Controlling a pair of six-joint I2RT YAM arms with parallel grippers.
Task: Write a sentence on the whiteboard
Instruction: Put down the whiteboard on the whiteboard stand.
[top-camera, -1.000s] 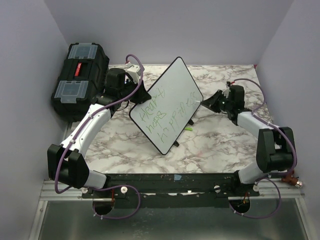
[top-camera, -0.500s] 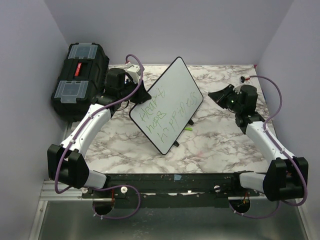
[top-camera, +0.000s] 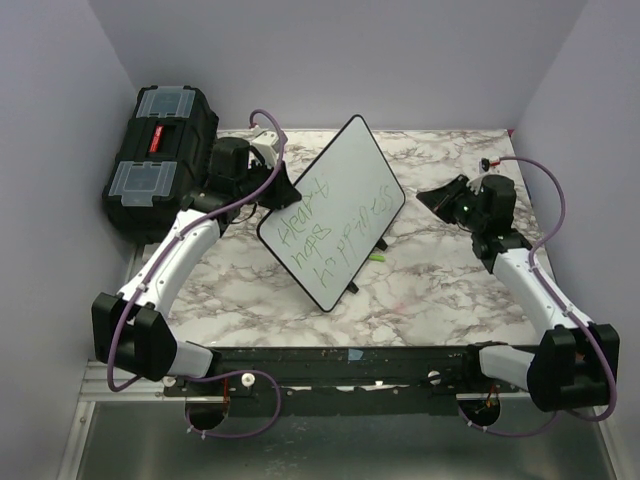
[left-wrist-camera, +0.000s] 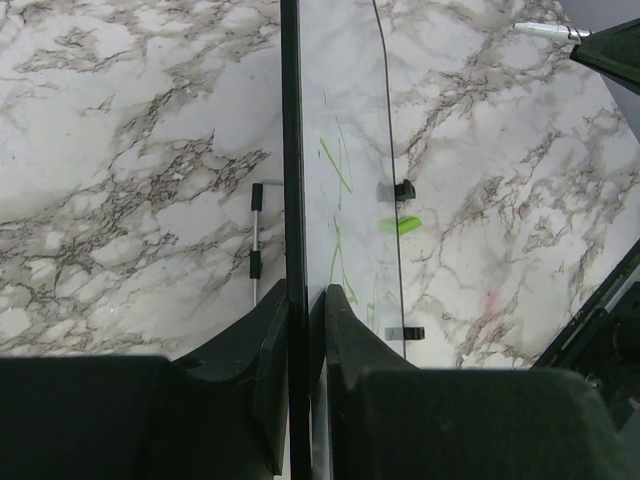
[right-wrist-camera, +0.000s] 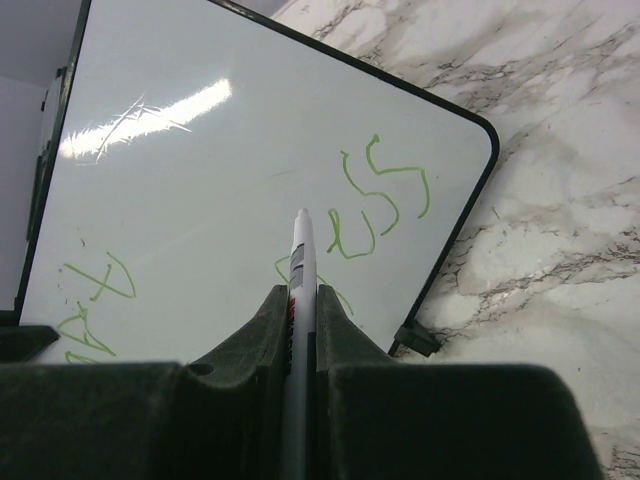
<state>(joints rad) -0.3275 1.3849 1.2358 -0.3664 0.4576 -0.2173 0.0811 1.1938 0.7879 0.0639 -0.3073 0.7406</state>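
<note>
The whiteboard (top-camera: 345, 170) stands tilted on its lower edge at the middle of the marble table. The sentence (top-camera: 330, 225) is in green letters in three lines on it. My left gripper (top-camera: 275, 190) is shut on the board's left edge; in the left wrist view the fingers (left-wrist-camera: 340, 310) clamp the board's black edge (left-wrist-camera: 291, 150). My right gripper (top-camera: 428, 195) is shut on a white marker pen (right-wrist-camera: 302, 260), whose tip points at the whiteboard (right-wrist-camera: 200, 170) just short of the last green letters (right-wrist-camera: 380, 195). It hangs a little right of the board.
A black toolbox (top-camera: 160, 150) sits at the back left, behind the left arm. A small green cap (top-camera: 376, 257) lies on the table under the board's lower right side. Purple walls close in the table on three sides.
My right arm has drawn back to the right, away from the board's right edge, with the pen still in it. The left gripper and board have barely moved.
</note>
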